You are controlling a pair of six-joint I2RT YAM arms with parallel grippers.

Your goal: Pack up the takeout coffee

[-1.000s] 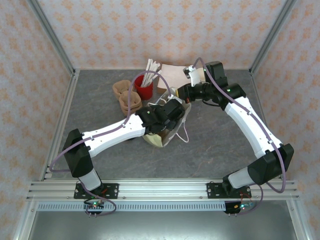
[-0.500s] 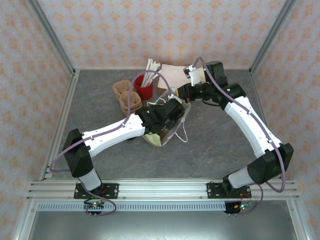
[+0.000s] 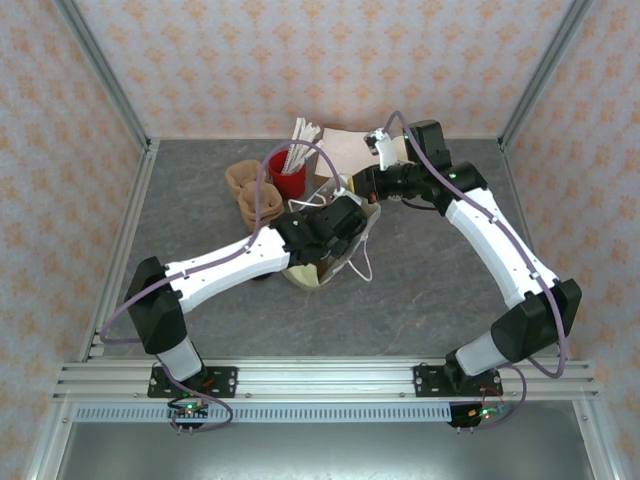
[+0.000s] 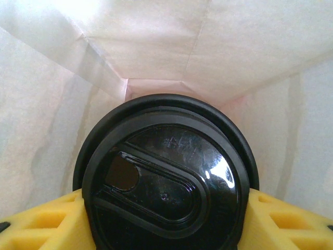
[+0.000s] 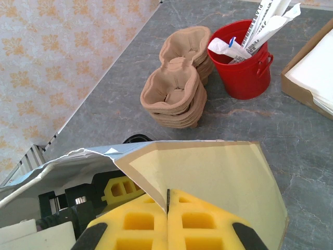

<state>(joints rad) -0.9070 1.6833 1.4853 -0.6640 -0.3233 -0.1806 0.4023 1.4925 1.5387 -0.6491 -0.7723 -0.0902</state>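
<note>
Bag [image 3: 312, 278] slightly leftward, walls around coffee [image 4: 165, 192]

takeout coffee [image 4: 165, 179] with cup sides hidden, bottom edge cropped by frame

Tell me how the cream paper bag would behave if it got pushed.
Probably floppy: the cream paper bag has creased thin walls, its rim folded where the right gripper pinches it. Likely tips easily, though the black-lidded cup inside might steady it.

Tabletop [image 3: 440, 270], grey marbled — bearing: stacked brown pulp cup carriers [image 3: 258, 205]; red bucket [image 3: 288, 182] of wrapped sticks, just beside them; cardboard napkin tray [image 3: 342, 150]; cream paper bag [image 3: 308, 279].
</note>
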